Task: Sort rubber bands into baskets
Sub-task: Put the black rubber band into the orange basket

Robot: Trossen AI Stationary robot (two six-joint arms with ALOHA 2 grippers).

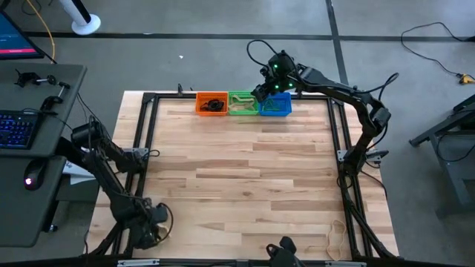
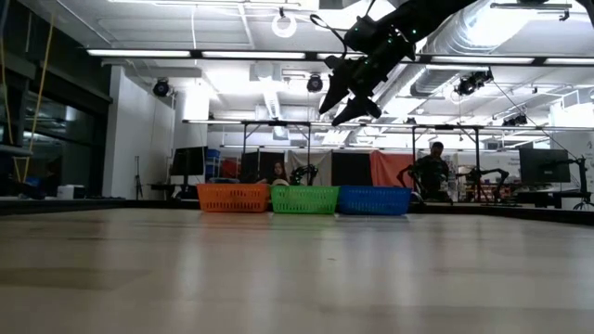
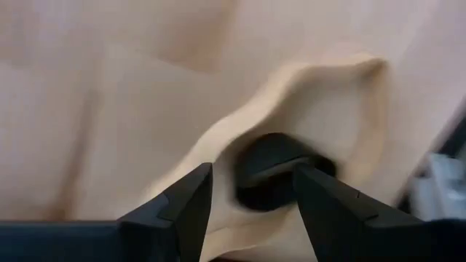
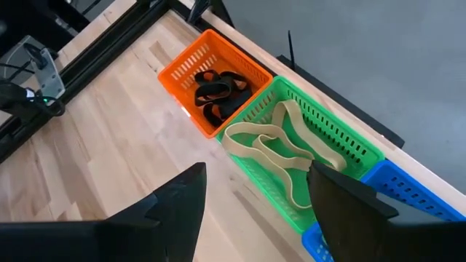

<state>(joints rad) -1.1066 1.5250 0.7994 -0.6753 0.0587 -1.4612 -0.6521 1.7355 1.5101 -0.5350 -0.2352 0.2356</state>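
Three baskets stand in a row at the table's far edge: orange (image 1: 211, 104), green (image 1: 242, 104) and blue (image 1: 277, 107). In the right wrist view the orange basket (image 4: 191, 67) holds black rubber bands (image 4: 217, 90) and the green basket (image 4: 342, 140) holds tan rubber bands (image 4: 280, 145). Only a corner of the blue basket (image 4: 411, 193) shows there. My right gripper (image 4: 255, 196) is open and empty. It hangs high above the green and blue baskets (image 2: 348, 97). My left gripper (image 3: 251, 196) is open and empty, moving low over the table's near left corner (image 1: 157, 222).
A black rail frame (image 1: 145, 133) runs round the wooden table top. A thin tan loop (image 1: 338, 239) lies near the near right corner. A desk with a keyboard (image 1: 16, 127) stands to the left. A person (image 2: 432, 172) shows in the room behind.
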